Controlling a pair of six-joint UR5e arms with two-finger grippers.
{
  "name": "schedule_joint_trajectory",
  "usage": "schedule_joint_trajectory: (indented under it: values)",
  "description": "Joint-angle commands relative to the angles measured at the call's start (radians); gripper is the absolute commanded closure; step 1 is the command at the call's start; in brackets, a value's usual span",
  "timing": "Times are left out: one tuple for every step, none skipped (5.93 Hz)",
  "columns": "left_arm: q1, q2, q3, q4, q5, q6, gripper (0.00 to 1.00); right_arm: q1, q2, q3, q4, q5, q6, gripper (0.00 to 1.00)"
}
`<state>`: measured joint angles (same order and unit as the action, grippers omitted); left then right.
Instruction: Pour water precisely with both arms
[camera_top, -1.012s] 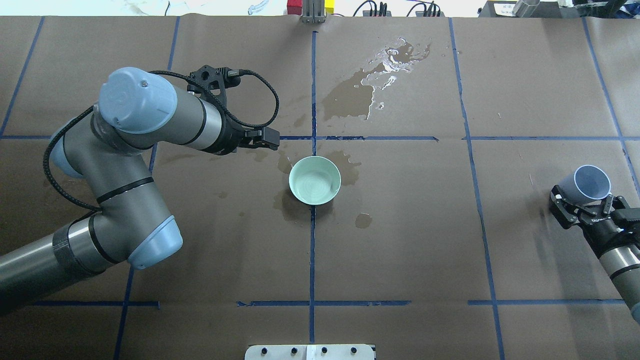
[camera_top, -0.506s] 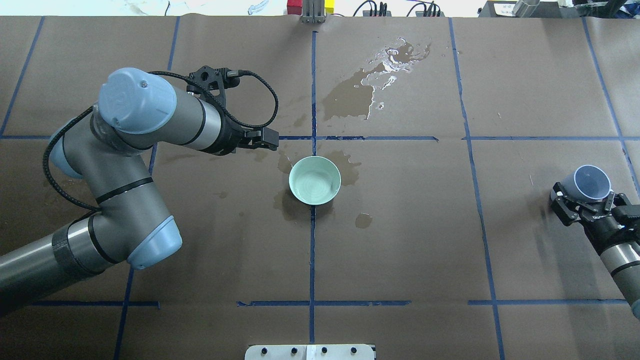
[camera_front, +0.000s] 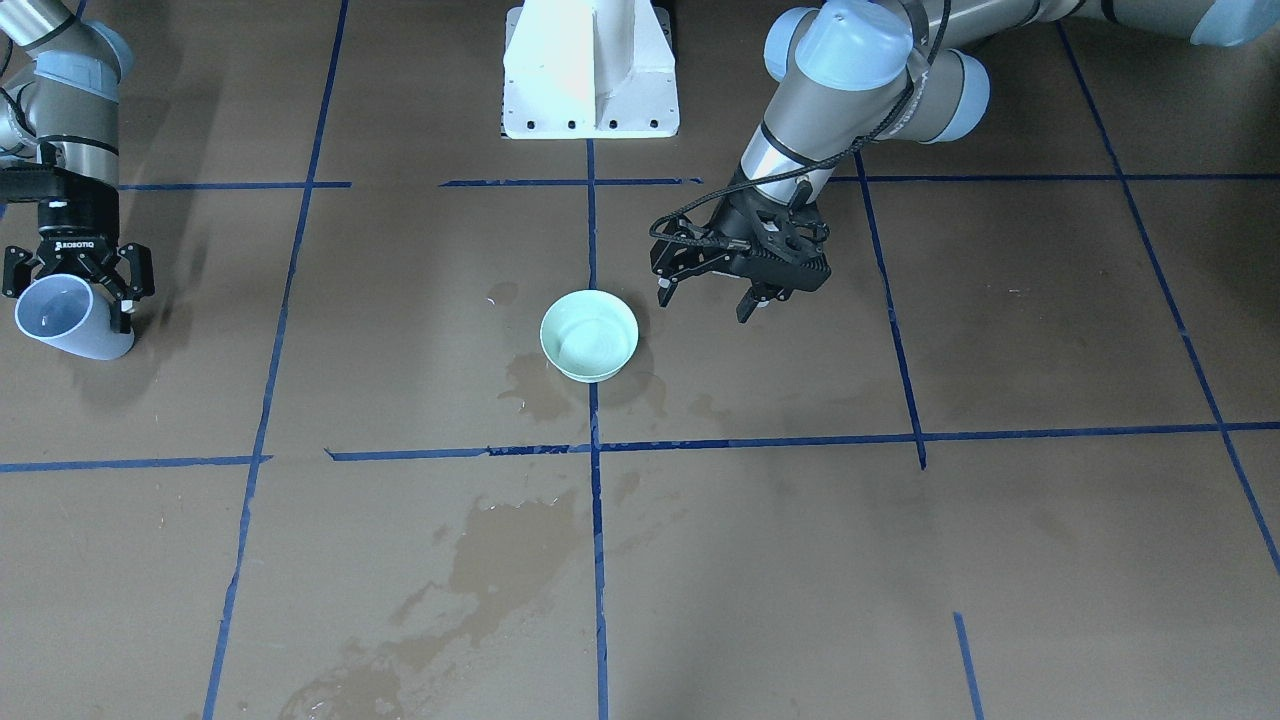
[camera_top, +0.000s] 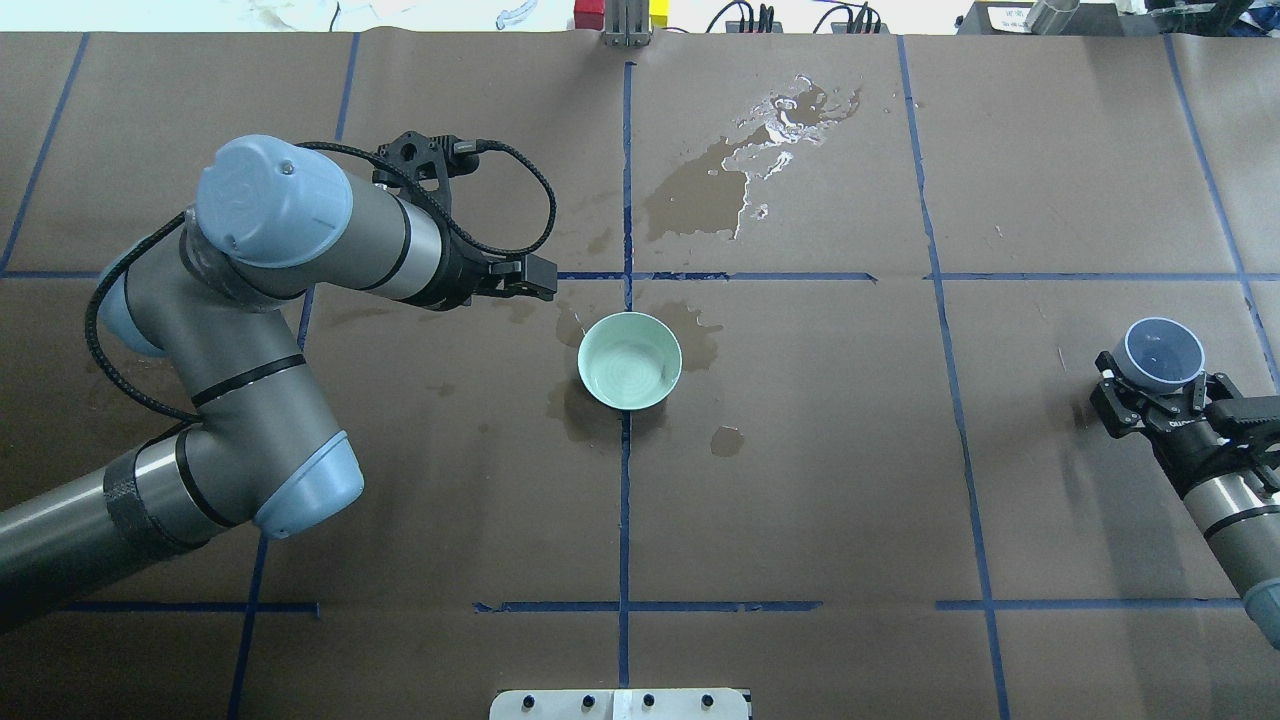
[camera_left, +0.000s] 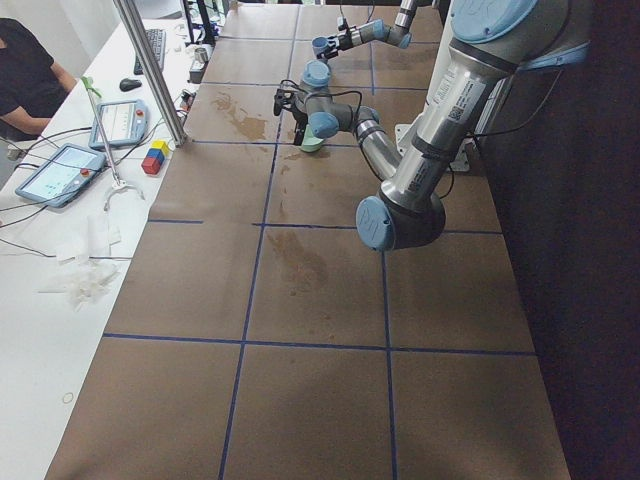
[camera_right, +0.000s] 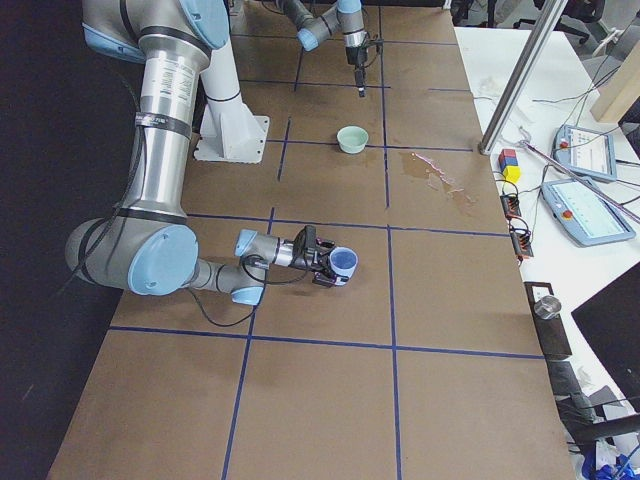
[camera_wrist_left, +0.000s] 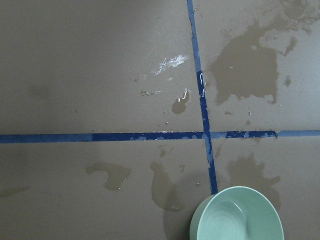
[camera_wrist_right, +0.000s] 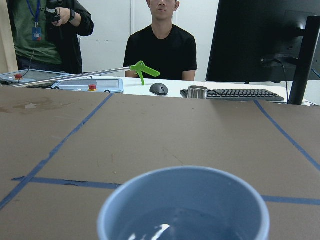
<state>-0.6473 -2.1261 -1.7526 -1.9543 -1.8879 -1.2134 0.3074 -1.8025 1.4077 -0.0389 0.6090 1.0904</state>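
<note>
My right gripper (camera_top: 1160, 398) is closing on a pale blue cup (camera_top: 1163, 352) at the table's right end, low over the paper. In the right wrist view the cup (camera_wrist_right: 185, 210) stands close to upright, and water (camera_wrist_right: 159, 230) glints inside it. A mint green bowl (camera_top: 630, 360) sits at the table's centre on a blue tape line, with faint ripples in its bottom. My left gripper (camera_front: 703, 302) hangs open beside the bowl (camera_front: 589, 335), apart from it, with nothing between its fingers. The left wrist view has the bowl (camera_wrist_left: 237, 215) at its lower edge.
Dark wet stains (camera_top: 700, 195) mark the brown paper beyond and around the bowl. The white pedestal (camera_front: 590, 70) stands at the robot's side. Two people (camera_wrist_right: 161, 47) are behind the far edge, with tablets (camera_right: 585, 155), a keyboard (camera_wrist_right: 230, 93) and a metal pole (camera_right: 525, 70).
My right gripper has turned the blue cup from tilted back toward upright and shifted slightly toward the table's centre. The left arm and the bowl have not moved.
</note>
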Motion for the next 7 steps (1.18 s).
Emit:
schedule_joint_trajectory:
  values:
    - [0.000, 0.000, -0.005, 0.000, 0.001, -0.002, 0.00, 0.022, 0.011, 0.007, 0.007, 0.015, -0.079, 0.72]
    - [0.000, 0.000, -0.005, 0.000, 0.000, -0.002, 0.00, 0.048, 0.062, 0.043, 0.017, 0.041, -0.134, 0.91]
    - [-0.002, 0.000, -0.005, 0.000, 0.000, -0.002, 0.00, 0.058, 0.093, 0.092, 0.014, 0.046, -0.247, 0.96]
    - [-0.002, 0.003, -0.005, 0.000, 0.000, -0.002, 0.00, 0.067, 0.186, 0.100, 0.008, 0.046, -0.298, 0.97]
    - [-0.002, 0.015, -0.005, -0.002, -0.003, 0.000, 0.00, 0.065, 0.259, 0.103, -0.052, 0.048, -0.302, 0.97]
    - [-0.002, 0.017, -0.004, -0.002, -0.004, 0.002, 0.00, 0.068, 0.395, 0.105, -0.184, 0.046, -0.302, 0.96]
    - [0.000, 0.021, -0.002, -0.003, -0.004, 0.003, 0.00, 0.071, 0.449, 0.108, -0.261, 0.037, -0.302, 0.97]
